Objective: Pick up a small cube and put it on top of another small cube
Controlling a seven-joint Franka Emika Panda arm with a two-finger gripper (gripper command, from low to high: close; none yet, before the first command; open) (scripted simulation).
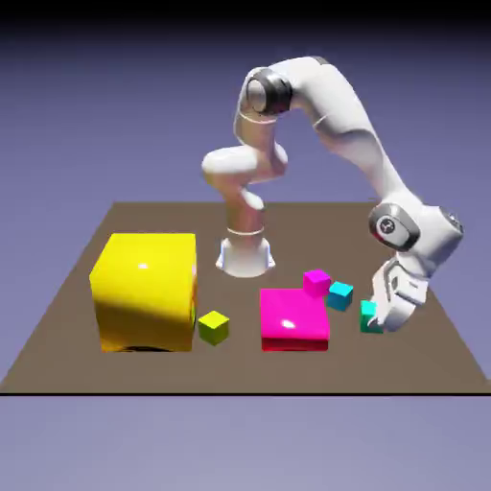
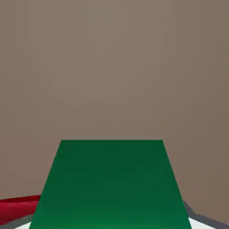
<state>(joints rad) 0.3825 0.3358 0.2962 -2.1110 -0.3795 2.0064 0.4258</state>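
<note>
Four small cubes and two big blocks share the table (image 1: 163, 374). The gripper (image 2: 112, 223) grips the teal-green cube (image 1: 369, 317), near the table's edge on the exterior view's right, bare tabletop beyond.

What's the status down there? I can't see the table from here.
End effector shut on teal cube. Cube not yet stacked. Nothing seen blocking it.

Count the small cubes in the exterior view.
4: yellow-green beside the big yellow block; magenta behind the flat magenta block; cyan right of that; teal-green at the gripper. More could be hidden.
</note>
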